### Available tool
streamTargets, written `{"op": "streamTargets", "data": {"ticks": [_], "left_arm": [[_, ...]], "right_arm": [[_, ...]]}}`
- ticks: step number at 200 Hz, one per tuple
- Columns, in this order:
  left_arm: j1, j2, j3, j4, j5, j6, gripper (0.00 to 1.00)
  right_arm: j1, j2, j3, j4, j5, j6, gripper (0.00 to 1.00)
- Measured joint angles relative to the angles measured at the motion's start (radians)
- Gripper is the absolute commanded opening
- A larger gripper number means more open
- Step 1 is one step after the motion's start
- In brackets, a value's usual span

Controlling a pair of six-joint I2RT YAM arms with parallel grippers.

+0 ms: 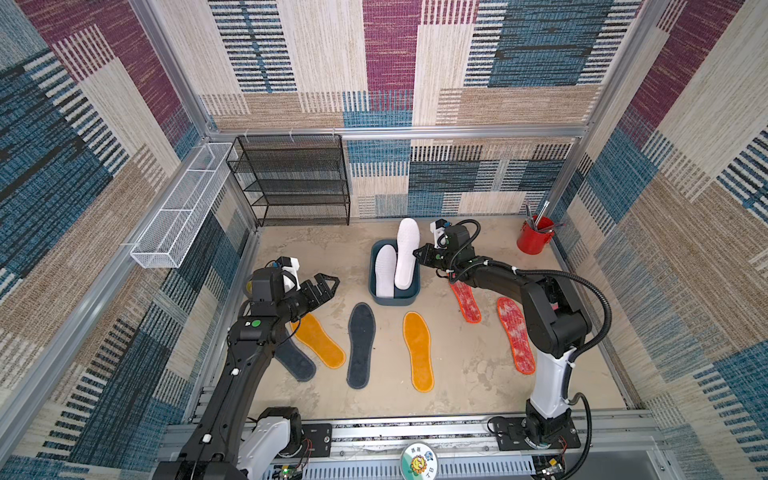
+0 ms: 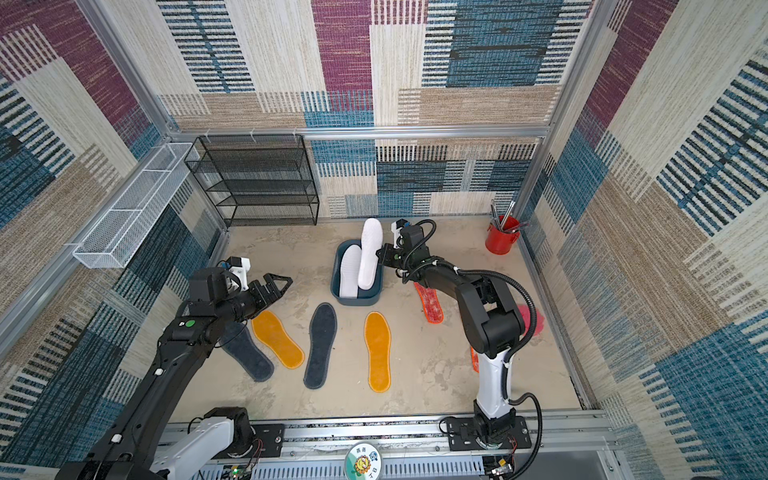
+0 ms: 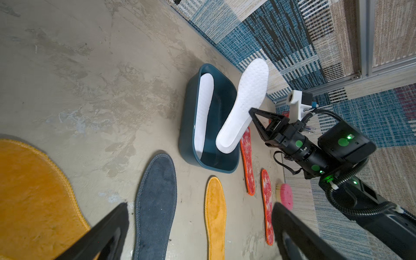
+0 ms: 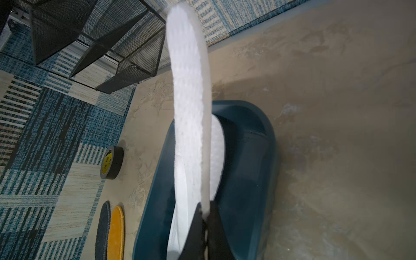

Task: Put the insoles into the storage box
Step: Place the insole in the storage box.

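The dark teal storage box [image 1: 376, 300] sits mid-floor with one white insole [image 1: 385, 270] lying inside. My right gripper [image 1: 419, 253] is shut on the edge of a second white insole [image 4: 191, 101]. That insole is tilted, its lower end in the box and its upper end raised past the far rim. My left gripper [image 1: 328, 284] hangs open and empty left of the box. On the floor lie two orange-yellow insoles [image 1: 318, 340] [image 1: 419, 351], two dark grey insoles [image 1: 360, 351] [image 1: 295, 361], one partly under my left arm, and two red mottled insoles [image 1: 465, 301] [image 1: 515, 334].
A black mesh rack [image 1: 291, 178] stands at the back left, with a white wire basket [image 1: 183, 203] on the left wall. A red tool cup [image 1: 534, 239] is at the back right. A tape roll [image 4: 111, 162] and a pink round object [image 3: 286, 195] lie on the floor.
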Motion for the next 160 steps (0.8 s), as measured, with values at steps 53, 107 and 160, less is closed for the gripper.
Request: {"op": "streamTargets", "data": {"ticks": [53, 107, 160], "left_arm": [[0.008, 0.01, -0.009, 0.013, 0.012, -0.003, 1.0], [0.013, 0.019, -0.013, 0.03, 0.035, -0.018, 1.0], [0.015, 0.022, -0.02, 0.036, 0.039, -0.024, 1.0]], "right_arm": [[0.003, 0.021, -0.011, -0.004, -0.03, -0.024, 0.0], [0.004, 0.046, -0.016, -0.023, -0.033, -0.027, 0.0], [0.008, 0.08, 0.0, -0.023, -0.025, -0.027, 0.0]]}}
